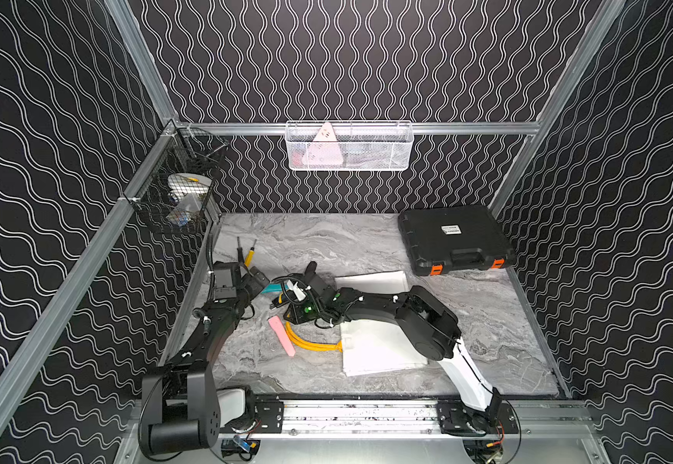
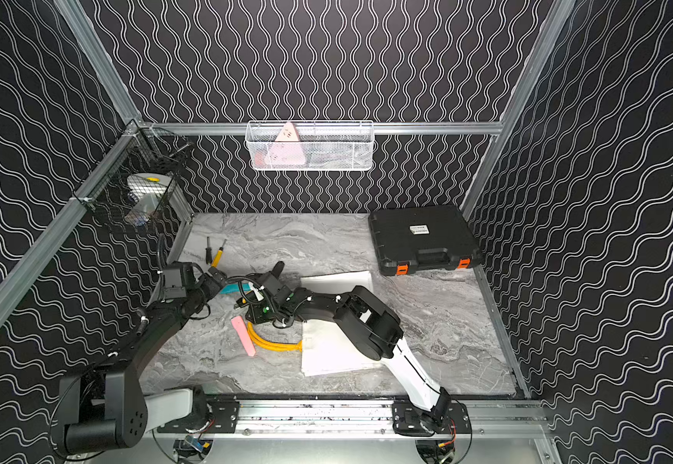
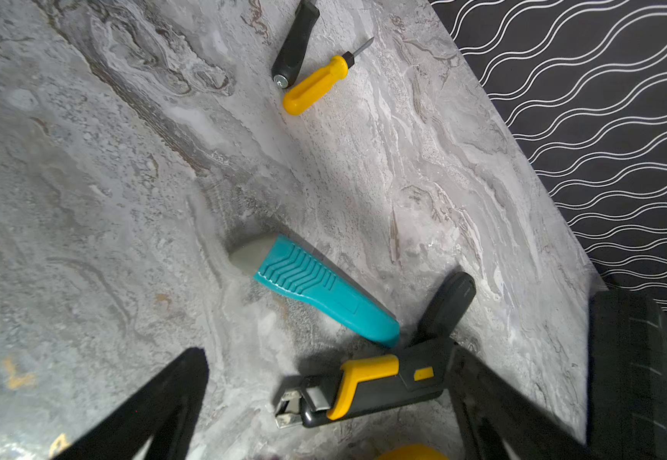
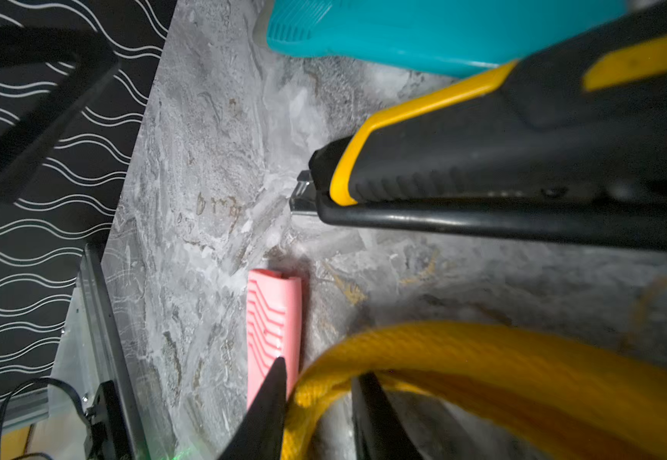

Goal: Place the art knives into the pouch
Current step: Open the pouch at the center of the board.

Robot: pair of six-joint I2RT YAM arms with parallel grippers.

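The art knife [image 3: 379, 382], black with a yellow slider, lies flat on the marble table between the wide-open fingers of my left gripper [image 3: 330, 352]; neither finger touches it. It also crosses the right wrist view as the art knife [image 4: 523, 159]. The white pouch [image 1: 375, 349] lies flat under my right arm, its yellow loop handle [image 1: 302, 341] spread on the table. My right gripper [image 4: 320, 368] points down over that handle [image 4: 483, 358]. Its jaws stand narrowly apart astride the rope. Bare table shows between the rope and one finger.
A teal cutter [image 3: 316, 286] lies just beyond the knife and a pink cutter [image 1: 281, 335] lies beside the handle. A yellow screwdriver [image 3: 316, 85] and a black-handled tool [image 3: 296, 40] sit at the far left. A black case [image 1: 453, 241] fills the back right corner. Wire baskets [image 1: 349, 146] hang on the walls.
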